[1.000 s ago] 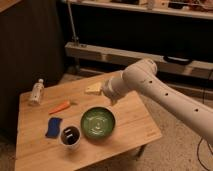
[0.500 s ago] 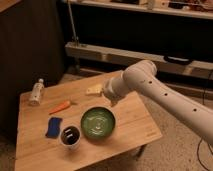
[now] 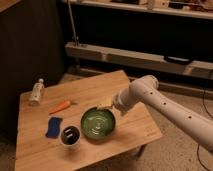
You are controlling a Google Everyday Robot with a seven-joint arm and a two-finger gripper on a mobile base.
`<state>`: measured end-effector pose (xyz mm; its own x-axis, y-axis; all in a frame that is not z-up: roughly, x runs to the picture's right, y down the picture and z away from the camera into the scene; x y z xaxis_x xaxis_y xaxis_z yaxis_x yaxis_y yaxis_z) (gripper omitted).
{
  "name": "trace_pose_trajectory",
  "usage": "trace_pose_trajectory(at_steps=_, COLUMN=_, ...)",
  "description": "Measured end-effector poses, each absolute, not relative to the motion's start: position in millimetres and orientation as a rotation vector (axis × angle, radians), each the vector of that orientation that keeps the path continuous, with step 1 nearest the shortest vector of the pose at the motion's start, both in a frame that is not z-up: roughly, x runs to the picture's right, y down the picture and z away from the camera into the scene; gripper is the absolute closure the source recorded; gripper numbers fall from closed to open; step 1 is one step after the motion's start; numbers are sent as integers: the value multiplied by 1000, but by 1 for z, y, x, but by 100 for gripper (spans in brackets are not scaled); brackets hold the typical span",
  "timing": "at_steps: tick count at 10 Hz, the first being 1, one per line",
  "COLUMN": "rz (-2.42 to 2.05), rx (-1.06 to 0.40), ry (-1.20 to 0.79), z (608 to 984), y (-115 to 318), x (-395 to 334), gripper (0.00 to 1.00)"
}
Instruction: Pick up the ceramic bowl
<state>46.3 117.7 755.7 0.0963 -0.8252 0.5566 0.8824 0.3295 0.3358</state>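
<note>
Gripper (image 3: 106, 105), spread wide and empty, just over far rim of green ceramic bowl (image 3: 98, 125); bowl centre below, slightly toward table front; round, no long axis.

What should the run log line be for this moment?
pincer: open, at far right rim of ceramic bowl | ceramic bowl: upright on table, not lifted | held: nothing

Nothing legible here — no text can be read.
</note>
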Motion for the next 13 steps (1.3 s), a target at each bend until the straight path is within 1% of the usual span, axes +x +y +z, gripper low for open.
trace_pose_trajectory(at_steps=3, rz=-1268, rx=-128, ry=-784, z=765, y=132, x=50, gripper=21)
trace_pose_trajectory(at_steps=6, rz=-1269, rx=-148, ry=-824, z=768, y=149, x=47, gripper=44)
trace_pose_trajectory(at_steps=7, rz=-1277, rx=-159, ry=-829, z=769, y=154, x=46, gripper=46)
trace_pose_trajectory(at_steps=13, rz=-1291, rx=-263, ry=-787, z=777, y=182, x=58, gripper=46)
